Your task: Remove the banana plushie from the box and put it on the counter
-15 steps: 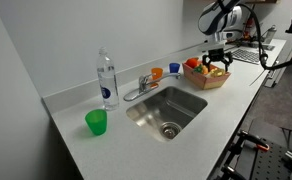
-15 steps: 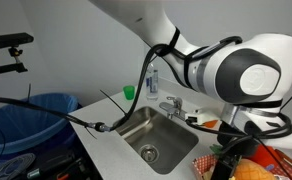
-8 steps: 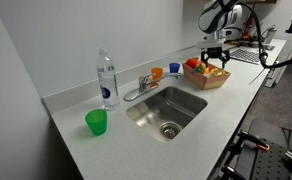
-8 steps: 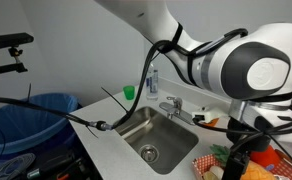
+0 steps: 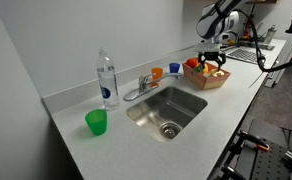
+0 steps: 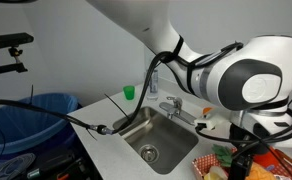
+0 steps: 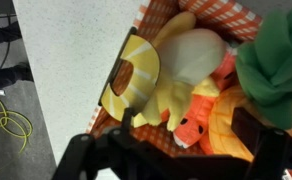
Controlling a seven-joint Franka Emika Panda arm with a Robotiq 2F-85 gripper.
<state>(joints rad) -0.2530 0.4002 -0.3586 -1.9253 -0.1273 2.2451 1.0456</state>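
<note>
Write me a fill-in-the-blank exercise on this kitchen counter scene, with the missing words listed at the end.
In an exterior view, the cup in front of the water bottle is ___ in colour.
In the wrist view, the banana plushie is ___ in colour.
The gripper hangs over the box with its jaws ___.
The steel sink lies between the water bottle and the ___.
Missing words: green; yellow; open; box.
</note>
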